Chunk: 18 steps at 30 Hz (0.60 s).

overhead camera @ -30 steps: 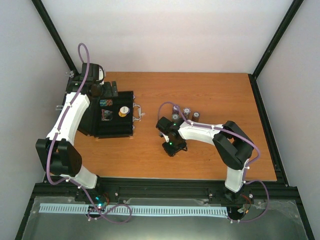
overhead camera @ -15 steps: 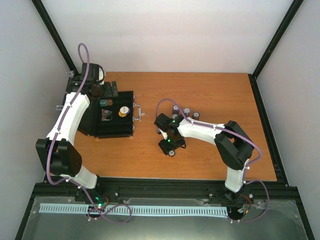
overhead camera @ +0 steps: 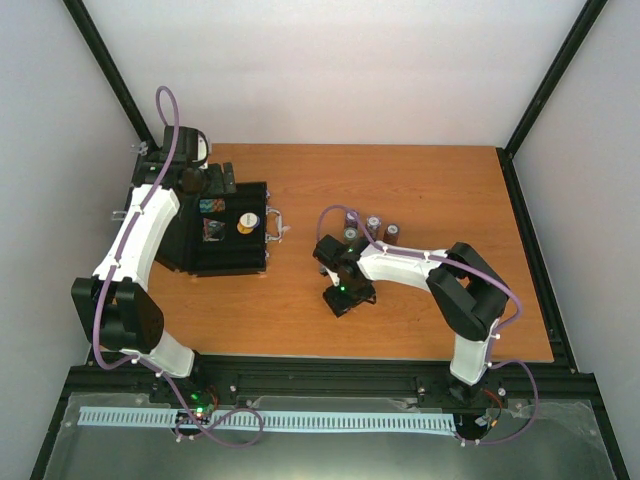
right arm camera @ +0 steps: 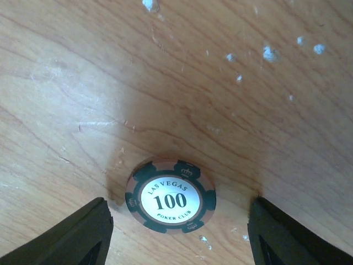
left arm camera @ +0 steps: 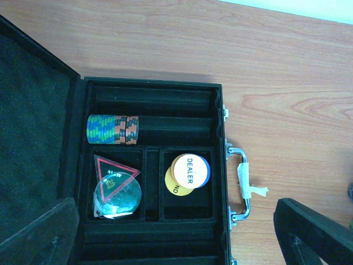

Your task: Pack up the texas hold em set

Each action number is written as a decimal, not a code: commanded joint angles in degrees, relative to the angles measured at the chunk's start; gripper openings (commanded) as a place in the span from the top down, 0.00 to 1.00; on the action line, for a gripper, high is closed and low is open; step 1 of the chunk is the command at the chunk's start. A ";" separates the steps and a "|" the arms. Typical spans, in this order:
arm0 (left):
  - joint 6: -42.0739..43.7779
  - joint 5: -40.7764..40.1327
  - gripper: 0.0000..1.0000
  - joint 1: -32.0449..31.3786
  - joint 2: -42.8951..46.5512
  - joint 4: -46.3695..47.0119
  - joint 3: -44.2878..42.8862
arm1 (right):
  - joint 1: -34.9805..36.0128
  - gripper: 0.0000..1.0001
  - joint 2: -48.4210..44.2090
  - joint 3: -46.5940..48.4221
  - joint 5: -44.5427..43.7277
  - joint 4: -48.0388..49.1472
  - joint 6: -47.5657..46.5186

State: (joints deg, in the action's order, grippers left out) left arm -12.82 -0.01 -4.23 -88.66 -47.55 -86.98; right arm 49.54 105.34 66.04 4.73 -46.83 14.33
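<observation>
The black case (left arm camera: 220, 165) lies open, its lid (left arm camera: 33, 138) folded out to the left and its silver handle (left arm camera: 242, 179) on the right. One slot holds a row of striped chips (left arm camera: 113, 128). Below it sit the dealer discs (left arm camera: 189, 171) and a dark triangular token (left arm camera: 113, 175) under a clear disc. My left gripper (left arm camera: 176, 243) hovers open over the case (overhead camera: 225, 245), holding nothing. My right gripper (right arm camera: 179, 243) points down at the table, open, with a single "100" chip (right arm camera: 170, 201) lying flat between its fingers, untouched. Four chip stacks (overhead camera: 372, 228) stand behind the right gripper (overhead camera: 345, 298).
The case sits at the table's left side, with the left arm (overhead camera: 140, 240) reaching over its lid. The right arm's forearm (overhead camera: 400, 265) stretches across the middle of the wooden table (overhead camera: 450, 190). Small white specks dot the wood (right arm camera: 265, 52) near the chip.
The right gripper's jaws have opened wider, and it has swayed slightly left and back. The left arm and the case have not moved.
</observation>
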 commanded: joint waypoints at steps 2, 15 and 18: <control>0.76 0.00 0.00 0.41 -0.04 -0.13 -0.67 | 0.19 0.36 4.25 -2.62 1.37 4.22 0.84; 0.94 0.37 0.00 0.45 -0.43 0.05 -0.36 | 0.91 0.60 4.70 -0.29 0.63 2.21 1.14; 1.04 0.30 0.00 0.42 -0.25 0.08 -0.28 | 0.91 0.60 4.20 1.59 -0.16 0.95 1.03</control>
State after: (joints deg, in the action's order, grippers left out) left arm -12.80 0.05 -4.23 -88.77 -47.55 -86.94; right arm 49.65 106.26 67.22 4.47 -46.17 15.29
